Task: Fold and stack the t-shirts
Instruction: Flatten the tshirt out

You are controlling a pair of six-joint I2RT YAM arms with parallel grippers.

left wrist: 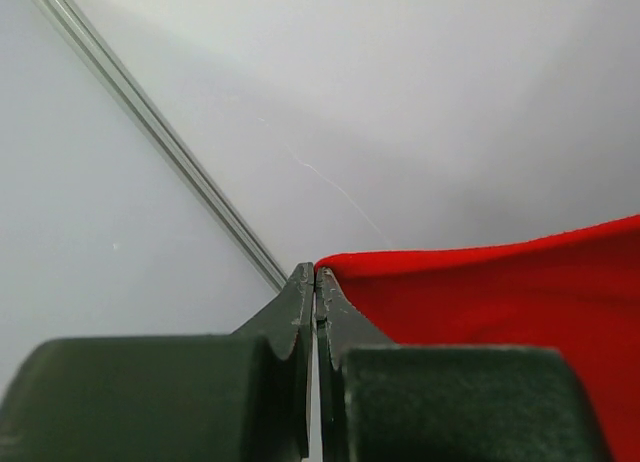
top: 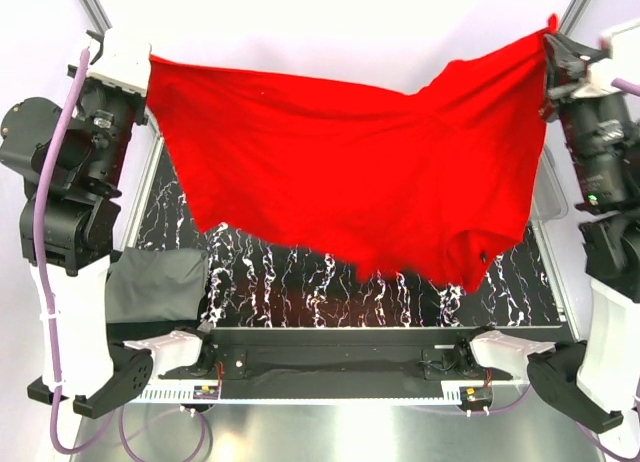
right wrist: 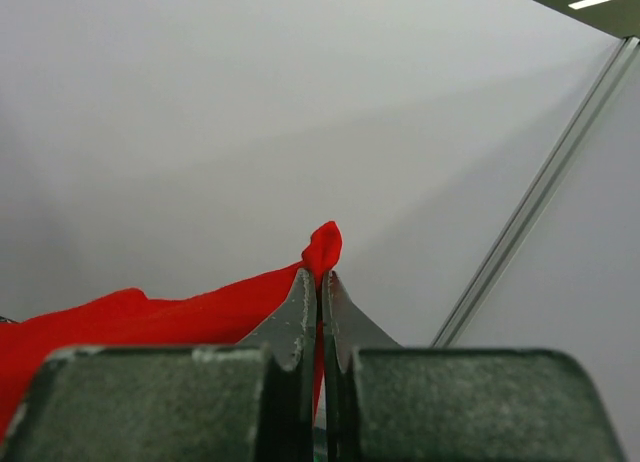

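The bright red t-shirt (top: 360, 172) hangs spread wide in the air above the dark marbled table (top: 300, 282), held by its two top corners. My left gripper (top: 150, 58) is shut on its left corner; in the left wrist view the cloth (left wrist: 500, 282) runs off to the right of the gripper (left wrist: 317, 274). My right gripper (top: 551, 30) is shut on the right corner; in the right wrist view a red nub (right wrist: 323, 247) pokes above the gripper (right wrist: 321, 279). A dark grey t-shirt (top: 155, 285) lies folded at the table's left edge. The green one is not in view.
A clear plastic bin (top: 553, 197) shows at the table's right side, partly behind the shirt. White walls with metal frame bars (left wrist: 160, 142) stand behind. The arm bases (top: 340, 362) sit along the near edge.
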